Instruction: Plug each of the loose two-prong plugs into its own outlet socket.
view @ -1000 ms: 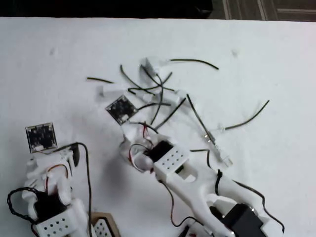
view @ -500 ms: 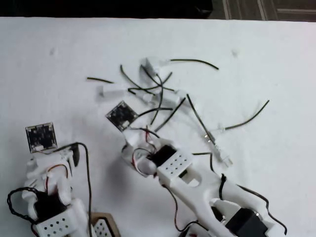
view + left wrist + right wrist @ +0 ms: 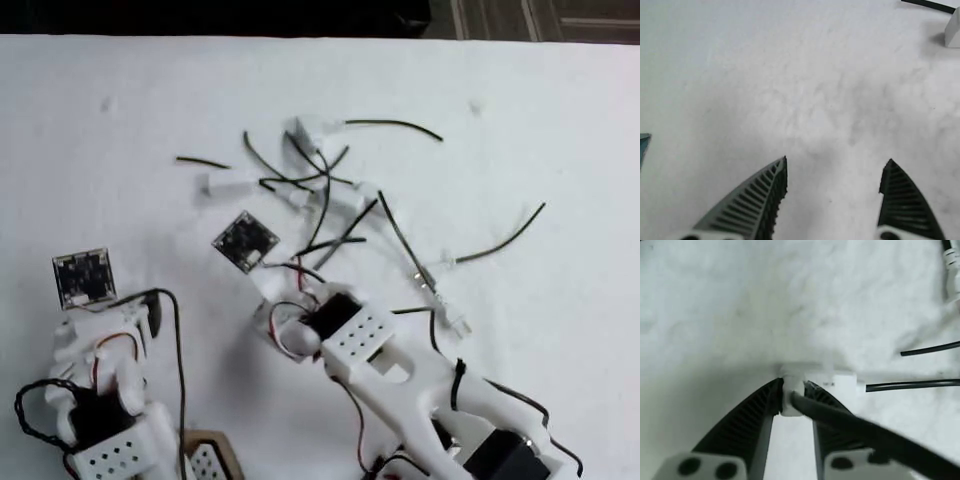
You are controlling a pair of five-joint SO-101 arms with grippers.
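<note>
One white plug [image 3: 791, 371] is pinched between the closed fingers of the right gripper [image 3: 792, 386], and its black wire [image 3: 860, 427] trails back over the jaws. On that gripper sits a tilted square circuit board [image 3: 245, 241]. Beyond it and to the right, loose plugs [image 3: 310, 185] and their leads crowd the table [image 3: 560, 120]. Off to the side, the left gripper [image 3: 837, 160] is spread wide with nothing in it, over bare tabletop. A second circuit board [image 3: 83, 277] sits on it, and open surface runs on to the far edge.

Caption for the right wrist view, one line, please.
Right gripper shut on a white plug over the white table, loose black cords nearby.
</note>
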